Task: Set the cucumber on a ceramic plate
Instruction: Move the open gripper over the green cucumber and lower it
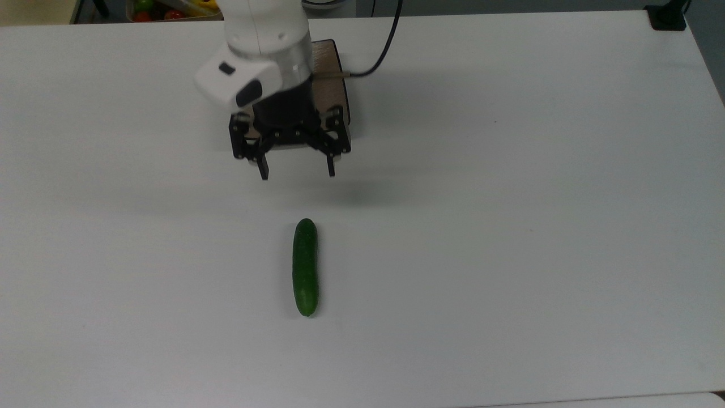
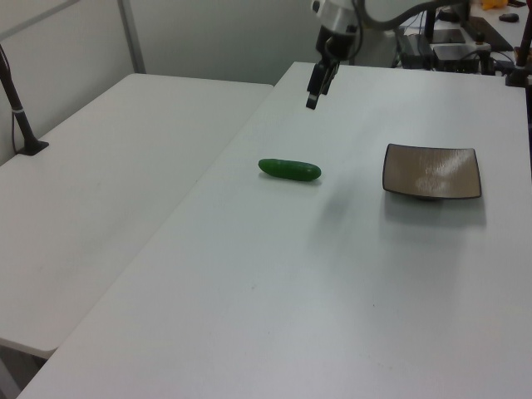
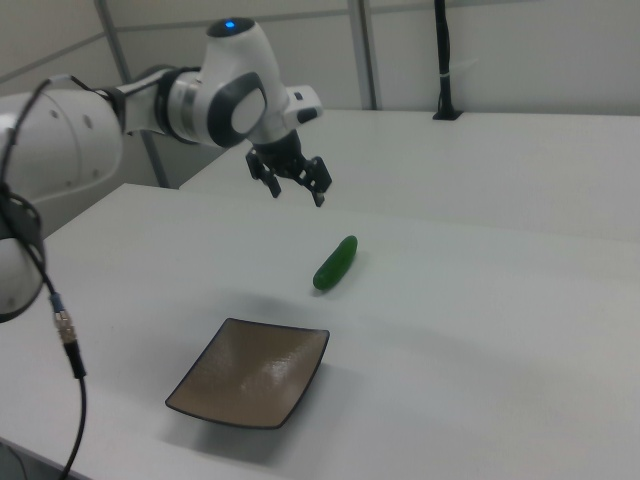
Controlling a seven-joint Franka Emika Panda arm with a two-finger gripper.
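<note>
Lying flat on the white table, the cucumber sits alone, lengthwise up-down in the top view, well apart from the plate. Plate is bare, square, brown, resting on the table; in the top view the arm covers most of it. Gripper hangs in the air above the table between plate and cucumber, fingers spread wide, holding nothing, touching nothing. In the right view the gripper is up and to the right view's left of the cucumber. Black cable trails from the arm.
</note>
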